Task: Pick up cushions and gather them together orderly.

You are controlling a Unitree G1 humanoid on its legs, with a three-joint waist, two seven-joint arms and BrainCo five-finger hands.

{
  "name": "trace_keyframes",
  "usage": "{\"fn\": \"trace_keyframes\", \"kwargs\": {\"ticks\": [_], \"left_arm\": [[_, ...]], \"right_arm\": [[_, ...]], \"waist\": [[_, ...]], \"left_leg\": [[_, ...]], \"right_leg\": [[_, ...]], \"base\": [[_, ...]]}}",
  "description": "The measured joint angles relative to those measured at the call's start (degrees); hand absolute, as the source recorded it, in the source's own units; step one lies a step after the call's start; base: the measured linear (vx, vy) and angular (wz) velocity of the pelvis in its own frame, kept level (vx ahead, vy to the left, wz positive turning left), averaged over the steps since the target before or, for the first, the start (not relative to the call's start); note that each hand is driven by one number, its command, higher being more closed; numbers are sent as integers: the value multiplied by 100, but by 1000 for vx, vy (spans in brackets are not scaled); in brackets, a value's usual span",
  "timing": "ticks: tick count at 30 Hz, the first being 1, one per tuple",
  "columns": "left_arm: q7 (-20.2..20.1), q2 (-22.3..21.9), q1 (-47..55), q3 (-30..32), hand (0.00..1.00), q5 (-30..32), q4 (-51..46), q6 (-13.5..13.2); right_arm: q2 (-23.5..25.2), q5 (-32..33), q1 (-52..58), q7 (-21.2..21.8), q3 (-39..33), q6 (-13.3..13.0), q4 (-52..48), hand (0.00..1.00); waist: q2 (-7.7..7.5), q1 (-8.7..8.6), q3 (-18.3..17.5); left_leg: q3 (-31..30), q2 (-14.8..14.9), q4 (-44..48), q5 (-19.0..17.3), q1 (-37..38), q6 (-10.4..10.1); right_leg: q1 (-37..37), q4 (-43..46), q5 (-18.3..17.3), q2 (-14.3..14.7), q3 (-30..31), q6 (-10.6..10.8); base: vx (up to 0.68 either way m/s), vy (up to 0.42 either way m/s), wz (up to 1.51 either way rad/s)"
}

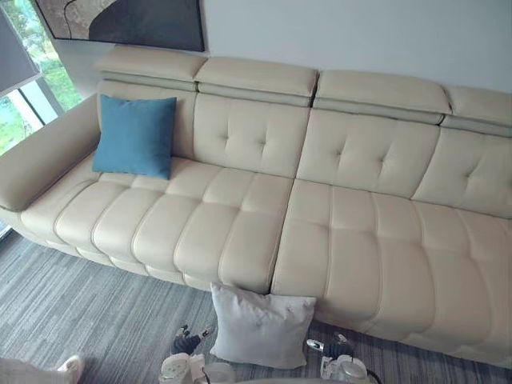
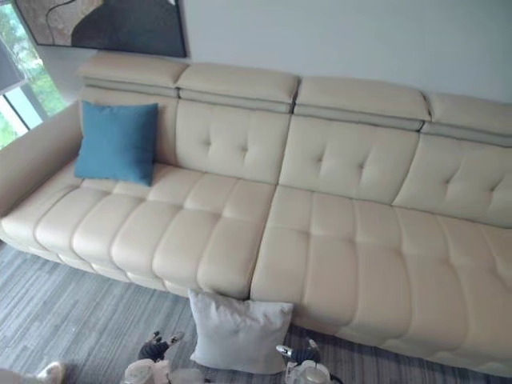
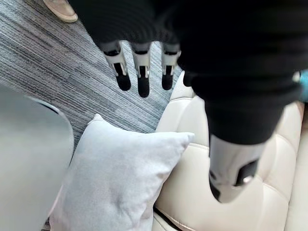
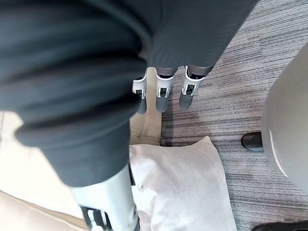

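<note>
**Operator:** State the work area, largest item first.

**Technician:** A long cream leather sofa with tufted seats [image 1: 336,240] spans the scene from left to right. A grey striped carpet [image 1: 80,312] covers the floor on its near side.

**Operator:** Locate the cushions.

**Technician:** A blue square fabric cushion [image 1: 134,134] stands on the far-left seat, leaning on the backrest beside the armrest. A pale grey square fabric cushion [image 1: 260,326] stands on edge on the carpet. It leans against the sofa's near front, close to the seam between the two seat sections. The two cushions are well apart.

**Operator:** Orientation of the pale cushion?

**Technician:** It is square, so it has no marked long axis. Its broad face is turned toward the robot and tilted back. Its upper edge runs left to right along the sofa front.

**Operator:** Hand status?

**Technician:** The left hand [image 3: 143,72] has its fingers straight and side by side, thumb set apart, nothing held. The right hand [image 4: 162,94] matches: fingers extended, thumb apart, empty.

**Operator:** Which relation governs the next move?

**Technician:** The pale cushion lies between the hands, with the left hand just left of its lower part and the right hand just right of it. No contact is visible. The right hand appears marginally nearer. In my judgement, the position suits an inward two-handed clamp on the side edges, followed by a carry leftward to the blue cushion.
</note>
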Motion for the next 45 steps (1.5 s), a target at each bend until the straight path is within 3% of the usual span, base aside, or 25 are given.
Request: {"fn": "trace_keyframes", "kwargs": {"ticks": [3,6,8,13,22,26,39,45], "left_arm": [[85,0,-1,-3,0,-2,-6,-4],[114,7,-128,0,0,-14,-64,-2],[228,21,-451,-4,0,-67,-189,-1],[522,183,-1089,-129,0,-464,-617,-14],[1117,352,-2879,-38,0,-921,-1153,-136],[1270,396,-3634,66,0,-1032,-1110,-138],[1468,-58,-4062,-283,0,-1004,-792,-174],[1464,-225,-3762,-394,0,-871,-810,-178]], "right_arm": [[-14,3,-4,-75,1,-10,-1,0],[-158,45,-177,-119,68,-11,2,0],[-344,182,-574,-249,116,-12,-14,0],[-510,503,-1046,-525,160,-64,-488,0],[-691,893,-2943,-1083,264,-114,-919,0],[-696,964,-3832,-1255,454,-105,-927,0],[-609,998,-4175,-1496,810,-128,-886,0],[-501,996,-3810,-1493,822,-212,-901,0]], "waist": [[-36,2,11],[38,14,195],[160,24,656],[-68,70,1499],[-60,40,2424],[-31,23,2509],[-14,3,2512],[13,6,2512]], "left_leg": [[3,-20,-33,55,-118,5],[-24,82,588,-114,-863,34],[-132,241,1399,-292,-1769,106],[-194,261,2449,-565,-2974,159],[-313,262,3467,-551,-5130,272],[-334,268,3870,-557,-5842,299],[-542,212,4024,-498,-6117,270],[-507,212,3649,-409,-5401,236]], "right_leg": [[-153,36,14,-7,15,1],[-742,346,12,79,55,0],[-1517,982,-52,182,77,-34],[-2931,2471,-554,22,191,-10],[-5117,3635,-633,-78,249,-22],[-5877,4090,-681,-79,355,-20],[-6113,4298,-699,-69,362,-27],[-5415,3921,-617,-62,339,-54]], "base": [[-33,4,0],[-116,15,-3],[-168,38,-5],[-246,52,-2],[-113,21,-2],[-21,1,-8],[-70,-41,2],[-3,-56,2]]}}
